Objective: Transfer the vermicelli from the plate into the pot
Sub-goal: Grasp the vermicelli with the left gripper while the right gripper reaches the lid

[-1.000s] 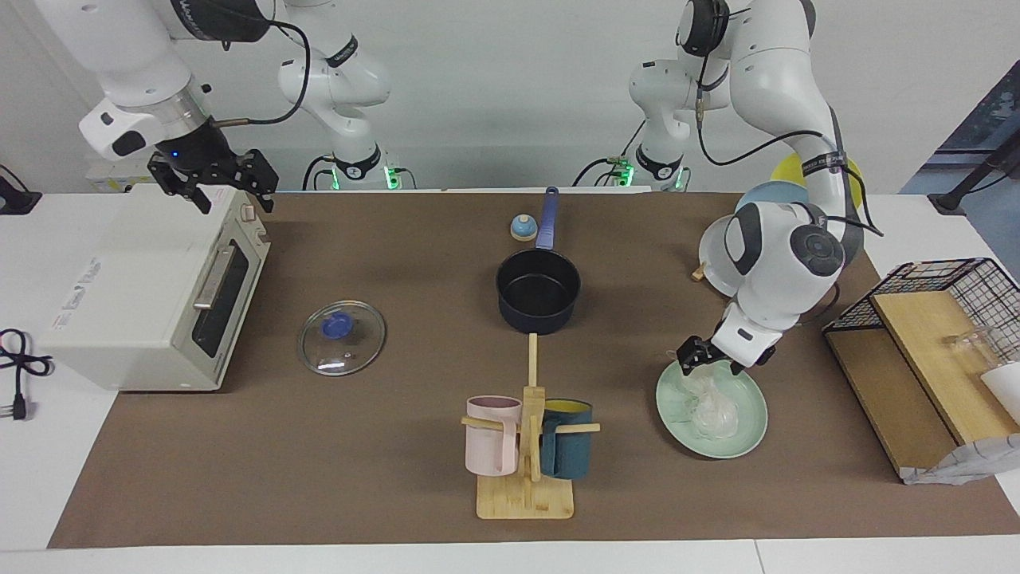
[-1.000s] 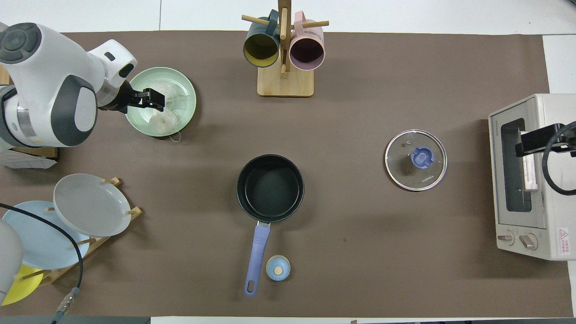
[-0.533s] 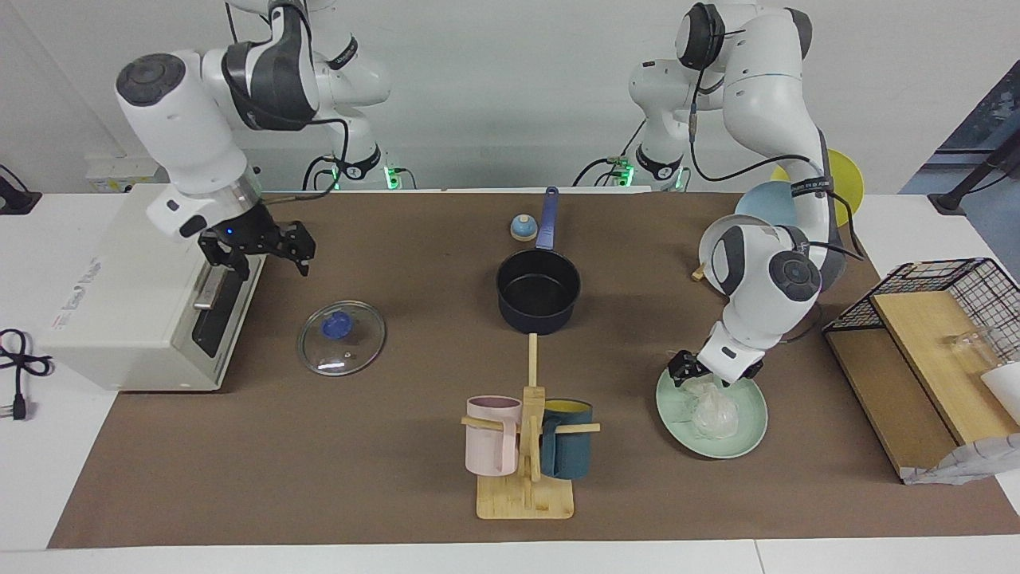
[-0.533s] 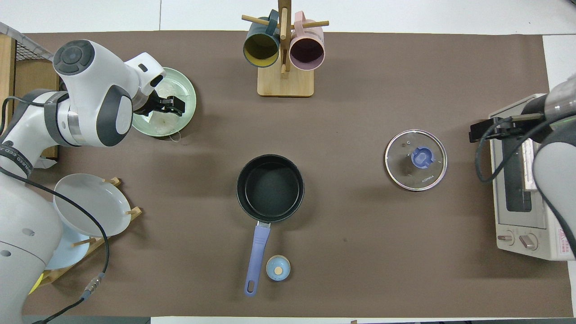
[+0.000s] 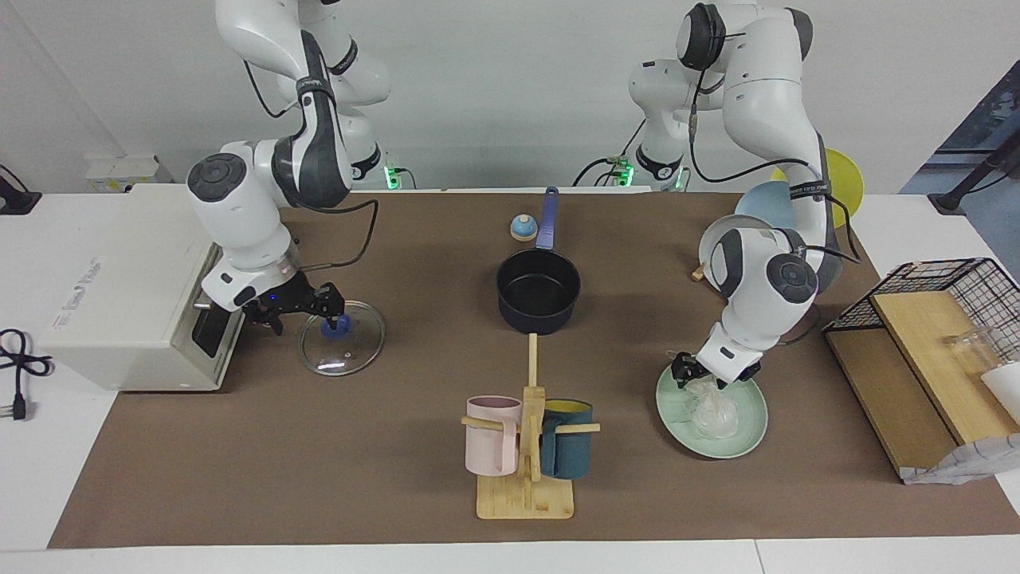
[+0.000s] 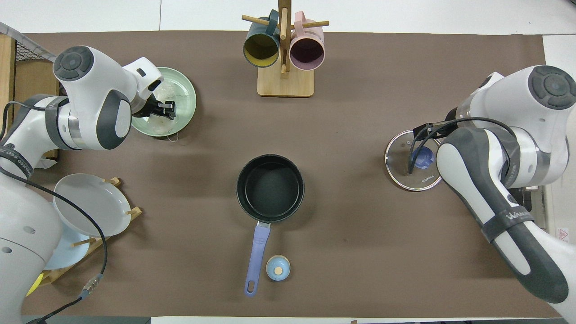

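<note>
While the right pincer [image 5: 307,315] hangs wide over the glass lid [image 5: 342,338], the left pincer [image 5: 697,377] is closing on vermicelli [image 5: 712,408] on the plate [image 5: 749,434].

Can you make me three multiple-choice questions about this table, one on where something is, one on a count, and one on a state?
1. Where is the vermicelli?
A. in the pot
B. on the mint-green plate
C. on the glass lid

2. How many mugs hang on the wooden mug stand?
A. one
B. two
C. four

3. What is inside the pot?
A. nothing
B. vermicelli
C. the glass lid

Answers: 1 B, the clumps lie on the mint-green plate under the left gripper. 2 B, a pink mug and a dark teal mug. 3 A, its black inside is bare.
</note>
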### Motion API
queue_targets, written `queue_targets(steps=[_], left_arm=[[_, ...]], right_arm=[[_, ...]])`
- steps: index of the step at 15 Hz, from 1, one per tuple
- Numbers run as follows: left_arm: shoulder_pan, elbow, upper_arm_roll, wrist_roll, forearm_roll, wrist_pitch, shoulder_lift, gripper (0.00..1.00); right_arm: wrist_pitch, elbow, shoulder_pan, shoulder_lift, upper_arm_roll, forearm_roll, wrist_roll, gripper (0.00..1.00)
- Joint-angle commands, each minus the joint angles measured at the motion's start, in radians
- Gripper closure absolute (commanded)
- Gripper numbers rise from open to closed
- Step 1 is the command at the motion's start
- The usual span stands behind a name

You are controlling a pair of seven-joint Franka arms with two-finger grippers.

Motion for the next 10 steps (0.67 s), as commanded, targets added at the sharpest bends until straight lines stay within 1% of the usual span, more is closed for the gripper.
queue_targets(steps=[1, 3, 5, 8, 10], left_arm=[[0.009, 0.012, 0.004, 0.019, 0.015, 0.003, -0.01, 1.0], [0.009, 0.061, 0.004, 0.018, 0.009, -0.055, -0.016, 1.0], [0.009, 0.126, 0.007, 0.016, -0.013, -0.165, -0.041, 1.0], [0.009, 0.149, 0.01, -0.039, -0.123, -0.323, -0.147, 1.0], [0.003, 0.169, 0.002, -0.146, -0.154, -0.414, -0.208, 1.0]], right_arm=[[0.047, -0.017, 0.008, 0.044, 0.004, 0.083, -0.04, 0.0], [0.049, -0.023, 0.028, 0.044, 0.004, 0.085, -0.088, 0.0], [0.054, -0.047, 0.027, 0.037, 0.002, 0.08, -0.103, 0.0], [0.096, -0.095, 0.028, 0.026, 0.002, 0.08, -0.119, 0.0], [0.124, -0.124, 0.027, 0.02, 0.001, 0.074, -0.122, 0.0]])
